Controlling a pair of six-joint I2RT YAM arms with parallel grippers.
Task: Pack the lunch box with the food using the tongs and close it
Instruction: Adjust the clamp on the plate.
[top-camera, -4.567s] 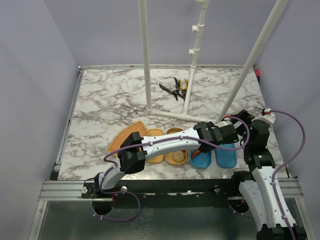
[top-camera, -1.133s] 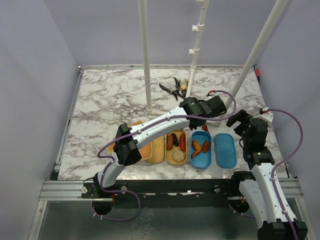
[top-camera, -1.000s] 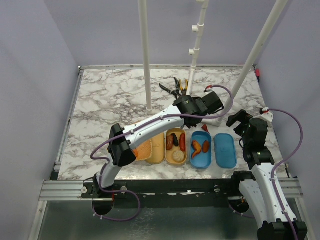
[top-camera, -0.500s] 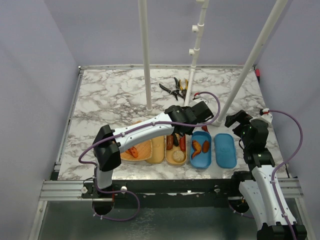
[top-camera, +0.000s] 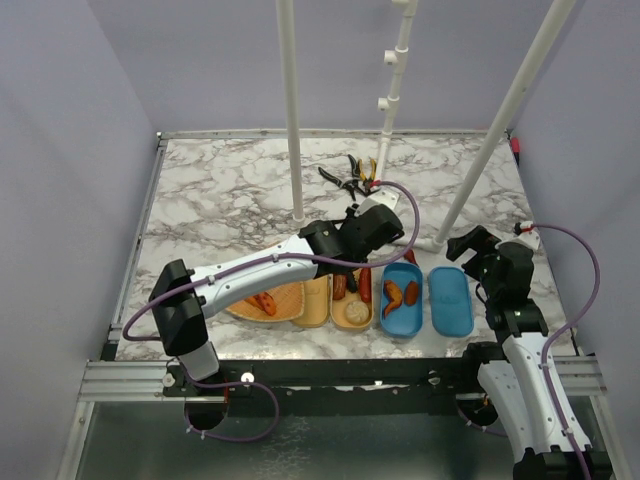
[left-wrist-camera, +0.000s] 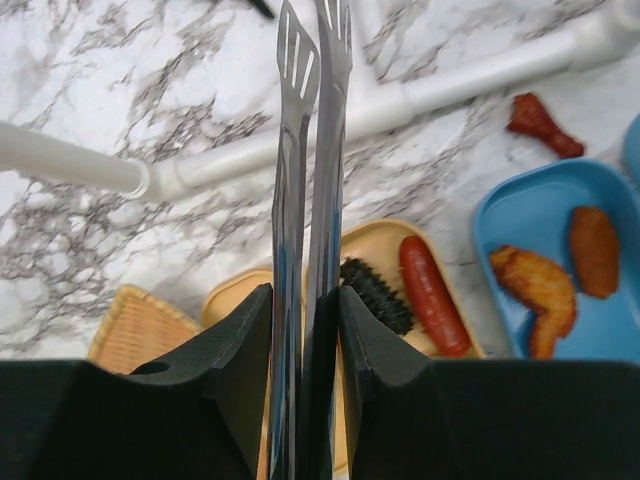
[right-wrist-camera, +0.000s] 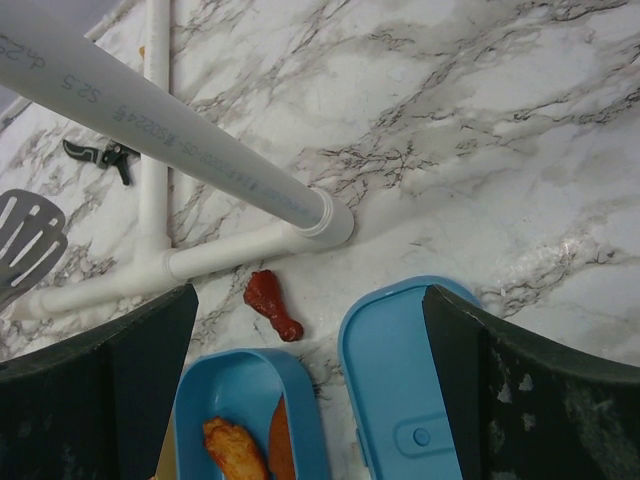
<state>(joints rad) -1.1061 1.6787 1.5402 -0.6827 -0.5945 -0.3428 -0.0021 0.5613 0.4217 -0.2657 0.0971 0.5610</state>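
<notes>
Inside the left pincer (left-wrist-camera: 303, 312), gripped tight, the tongs (left-wrist-camera: 328, 150) jut forward (right pincer (right-wrist-camera: 310, 345) gapes wide).

The table (top-camera: 220, 190) is patterned in white marble with grey veins. The tongs (left-wrist-camera: 332, 150) are coloured shiny grey. The lunch box (left-wrist-camera: 530, 210) and lid (right-wrist-camera: 420, 360) are coloured blue. A red sausage (left-wrist-camera: 432, 295) and a dark bumpy piece (left-wrist-camera: 372, 293) are seen in a tan tray (left-wrist-camera: 372, 238).

Overhead, wrist close-ups (shared blue tray (top-camera: 402, 326))

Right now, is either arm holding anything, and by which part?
The left gripper holds the tongs, jaws pressing both its arms together well back from the empty slotted tips. The right gripper is open and empty.
</notes>
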